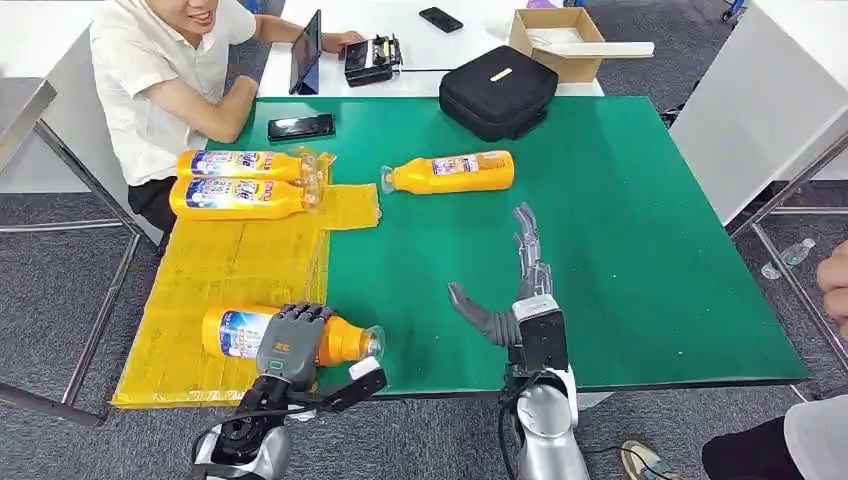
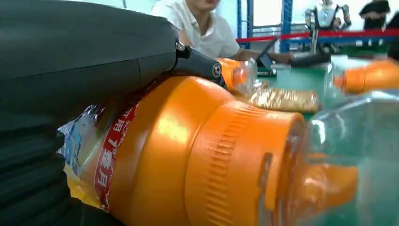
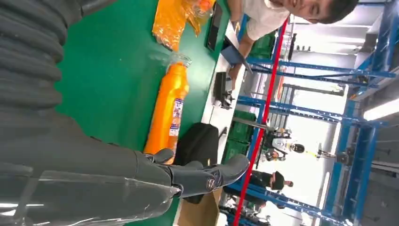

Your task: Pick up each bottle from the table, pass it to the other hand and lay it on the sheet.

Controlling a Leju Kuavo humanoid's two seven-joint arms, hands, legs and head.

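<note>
While the left hand (image 1: pixel 290 345) lies over the near bottle (image 1: pixel 345 340) at the front of the yellow sheet (image 1: pixel 230 270), fingers wrapped across its body, we record that bottle as grasped and lying on its side, its clear cap pointing toward the green table (image 1: pixel 620 250). In the left wrist view the orange shoulder (image 2: pixel 188 155) and ribbed collar sit directly under the hand. The right hand (image 1: pixel 515 290) hovers over bare green with fingers spread and nothing in it. Two more bottles (image 1: pixel 240 182) lie side by side at the far end of the sheet. One bottle (image 1: pixel 450 172) remains on the table off the sheet, just beyond the sheet's far corner, on its side.

We judge the bottles to be full, so moderately heavy, with rigid plastic walls that give little under pressure. The glossy label film looks slippery; the round body will roll if released carelessly. We recommend taking hold around the mid-body, across the label, leaving the neck end free for the receiving hand. The clear overcap appears thin and should not bear the grip.
</note>
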